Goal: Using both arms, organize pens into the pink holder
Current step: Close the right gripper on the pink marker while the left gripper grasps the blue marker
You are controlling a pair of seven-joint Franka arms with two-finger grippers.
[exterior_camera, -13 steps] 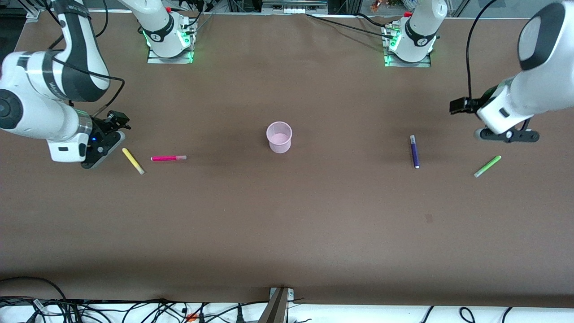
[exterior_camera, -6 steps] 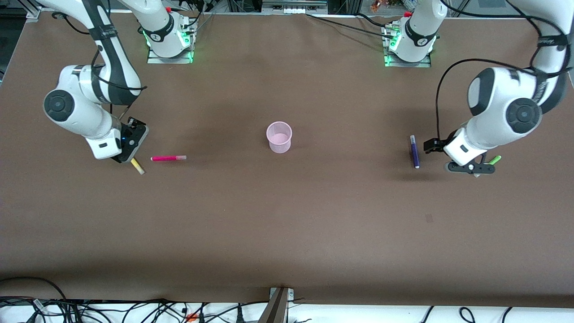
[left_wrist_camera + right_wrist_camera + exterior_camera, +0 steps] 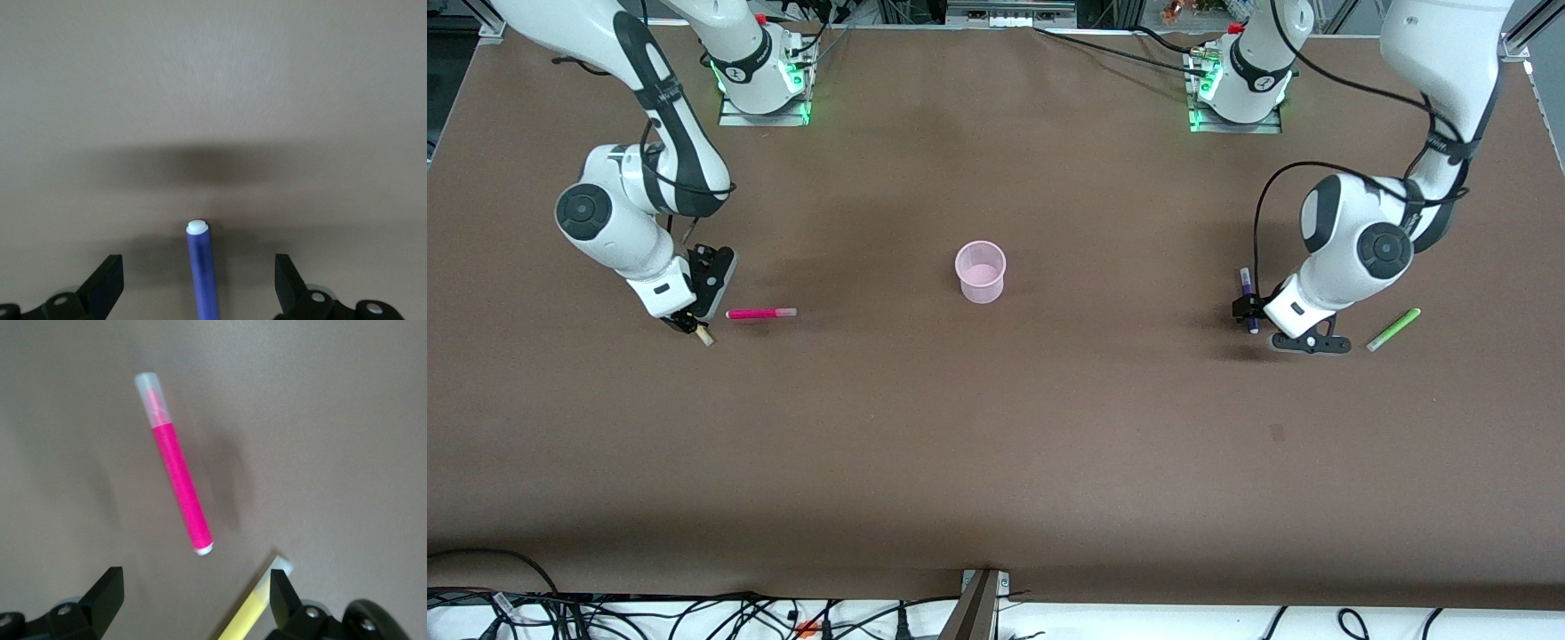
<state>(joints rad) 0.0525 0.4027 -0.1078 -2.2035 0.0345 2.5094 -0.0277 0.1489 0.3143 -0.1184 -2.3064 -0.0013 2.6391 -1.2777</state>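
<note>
Both grippers (image 3: 199, 293) (image 3: 193, 607) spread, low over brown table (image 3: 996, 444)

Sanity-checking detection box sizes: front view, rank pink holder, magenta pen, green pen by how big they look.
1. pink holder: largest area, widest body.
2. magenta pen and green pen: both slim and about equally long; I would not rank one over the other.

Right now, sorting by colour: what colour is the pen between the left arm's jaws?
Dark purple pen, clearest in the left wrist view.
</note>
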